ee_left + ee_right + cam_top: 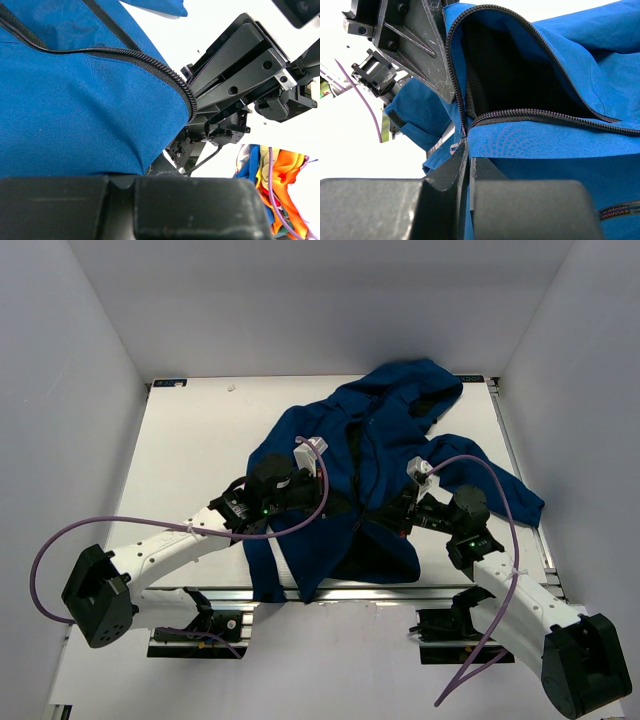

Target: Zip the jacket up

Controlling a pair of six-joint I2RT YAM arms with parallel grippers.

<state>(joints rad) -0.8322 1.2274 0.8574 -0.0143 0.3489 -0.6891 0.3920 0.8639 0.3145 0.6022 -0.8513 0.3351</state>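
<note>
On the white table (200, 440) the jacket (370, 440) lies spread with its hood at the far side and its hem toward the arm bases, the front open. Both tools meet at the hem's middle: the left gripper (340, 505) seems to have its fingers pressed together on the panel edge, though fabric fills its wrist view and hides the pinch itself, and the right gripper (395, 515) is closed on cloth just below the point where the two rows of zipper teeth (530, 116) converge. A small pale metal piece (454, 148), possibly the slider or its pull, sits touching that grip. The main risk is that the right fingers hold only fabric rather than the pull, so any upward draw would drag the whole hem instead of closing teeth. Slack or a twisted panel on the left side could also feed cloth into the slider and jam it.
</note>
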